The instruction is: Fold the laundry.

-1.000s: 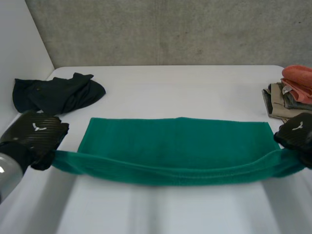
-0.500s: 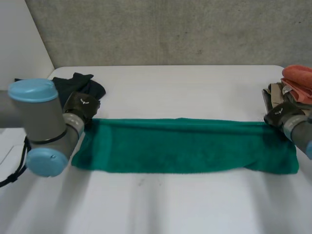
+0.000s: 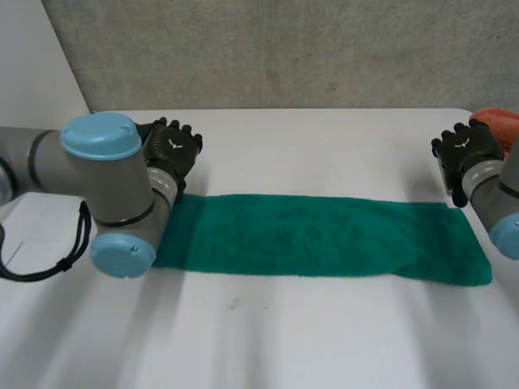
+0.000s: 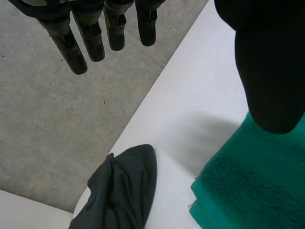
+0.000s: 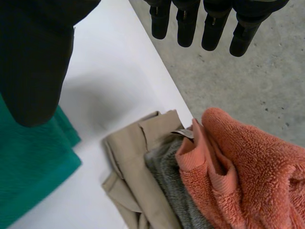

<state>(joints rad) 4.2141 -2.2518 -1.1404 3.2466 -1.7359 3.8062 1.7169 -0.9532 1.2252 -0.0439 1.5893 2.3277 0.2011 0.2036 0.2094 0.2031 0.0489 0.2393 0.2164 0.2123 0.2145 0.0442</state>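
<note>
A green towel [image 3: 324,239] lies flat on the white table [image 3: 324,146] as a long folded strip running left to right. My left hand [image 3: 172,150] hovers just beyond the strip's far left corner, open, fingers [image 4: 93,36] straight and thumb apart, holding nothing. That corner of the towel [image 4: 257,186] lies below its thumb. My right hand [image 3: 464,150] hovers beyond the far right corner, also open and empty, fingers [image 5: 214,24] straight. The towel's right end [image 5: 28,176] lies under its thumb.
A dark crumpled garment [image 4: 124,191] lies on the table to the left of my left hand. A pile with an orange towel [image 5: 248,171], a grey cloth [image 5: 174,186] and a tan cloth [image 5: 138,181] sits at the right edge, the orange towel [image 3: 495,120] beside my right hand.
Both hands carried the towel's near edge over to its far edge, folding it into a narrower strip. They then let go, opened and lifted away past the far corners.
</note>
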